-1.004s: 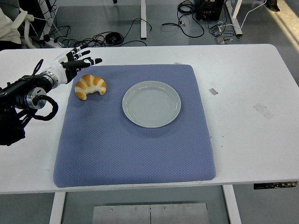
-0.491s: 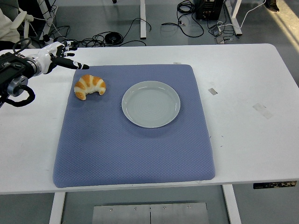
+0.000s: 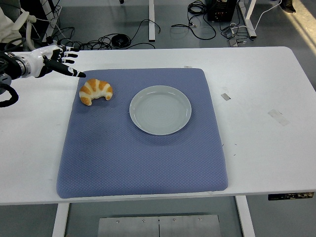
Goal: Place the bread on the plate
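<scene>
So the golden-brown crescent-shaped bread roll with pale stripes (image 3: 96,91) is lying on the blue-grey textured fabric mat (image 3: 143,148), just below and to the right of the hand's outstretched fingertip, not touching it. It's sitting near the mat's far left corner, curved ends pointing down toward the near edge.

The robot's white-and-black five-fingered left hand (image 3: 52,58) is coming in from the left edge, hovering over the bare white worktop (image 3: 256,89) just outside the mat's far left corner. Fingers are spread out and relaxed, gripping nothing, with one dark-tipped finger (image 3: 76,73) pointing down-right toward the roll. There's a clear gap between that tip and the bread.

Farther right of the hand, past the roll, the round pale grey-green ceramic plate (image 3: 160,109) is sitting on the mat with nothing on it. It's near the bread but apart from it, so the bread is not on the plate yet.

Even farther right of the hand, out on the bare worktop beyond the mat, a couple of small bits of tape (image 3: 278,116) are stuck down. Behind the worktop, black cables (image 3: 118,39) are lying around on the grey floor.

The right arm isn't showing anywhere.
</scene>
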You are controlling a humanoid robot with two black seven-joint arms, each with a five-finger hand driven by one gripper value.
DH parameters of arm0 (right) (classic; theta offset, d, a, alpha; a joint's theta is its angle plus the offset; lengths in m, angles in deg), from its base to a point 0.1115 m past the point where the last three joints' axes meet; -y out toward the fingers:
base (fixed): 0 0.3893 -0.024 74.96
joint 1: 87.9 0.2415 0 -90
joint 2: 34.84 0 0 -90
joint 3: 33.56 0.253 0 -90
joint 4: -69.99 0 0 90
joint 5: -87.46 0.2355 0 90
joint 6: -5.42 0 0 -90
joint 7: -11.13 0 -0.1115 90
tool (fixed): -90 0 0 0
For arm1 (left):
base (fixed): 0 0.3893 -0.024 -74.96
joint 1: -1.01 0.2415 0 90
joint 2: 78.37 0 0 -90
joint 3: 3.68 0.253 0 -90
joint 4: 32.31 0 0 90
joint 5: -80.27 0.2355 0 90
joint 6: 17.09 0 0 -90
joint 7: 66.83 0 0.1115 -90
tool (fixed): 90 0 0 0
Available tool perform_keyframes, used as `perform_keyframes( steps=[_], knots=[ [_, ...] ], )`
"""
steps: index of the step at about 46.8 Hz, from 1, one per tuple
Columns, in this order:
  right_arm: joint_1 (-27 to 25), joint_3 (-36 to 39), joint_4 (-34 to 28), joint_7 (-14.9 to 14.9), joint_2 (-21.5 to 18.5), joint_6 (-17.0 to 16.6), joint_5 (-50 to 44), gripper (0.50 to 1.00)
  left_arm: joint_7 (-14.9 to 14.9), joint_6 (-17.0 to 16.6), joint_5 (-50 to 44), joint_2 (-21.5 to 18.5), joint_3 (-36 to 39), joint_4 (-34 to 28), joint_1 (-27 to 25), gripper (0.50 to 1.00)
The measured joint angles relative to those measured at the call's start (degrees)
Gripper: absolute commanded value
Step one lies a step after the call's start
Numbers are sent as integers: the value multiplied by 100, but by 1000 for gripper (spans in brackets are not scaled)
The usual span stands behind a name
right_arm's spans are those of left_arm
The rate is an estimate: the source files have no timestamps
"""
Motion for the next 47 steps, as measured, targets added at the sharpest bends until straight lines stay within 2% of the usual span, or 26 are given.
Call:
perform_keyframes(
  steps=[7,20,26,32,40,42,45,47],
  knots=[
    [2,0,0,0,0,0,2,1000,-135,8,122,20,428,-300,-45,977],
    [2,0,0,-1,0,0,1,1000,-139,-114,225,54,484,-327,-102,957],
    [2,0,0,0,0,0,1,1000,-139,-124,237,61,488,-318,-112,872],
    [2,-1,0,-1,0,0,2,1000,-124,-125,235,72,489,-315,-88,865],
    [2,0,0,0,0,0,1,1000,-110,-168,230,65,708,-314,-100,799],
    [2,-1,0,-1,0,0,0,1000,-110,-199,229,64,718,-314,-106,765],
    [2,0,-1,-1,0,1,-1,1000,-110,-233,229,65,719,-312,-107,746],
    [2,0,-2,0,0,1,-1,1000,-108,-240,229,68,723,-311,-107,701]
  ],
)
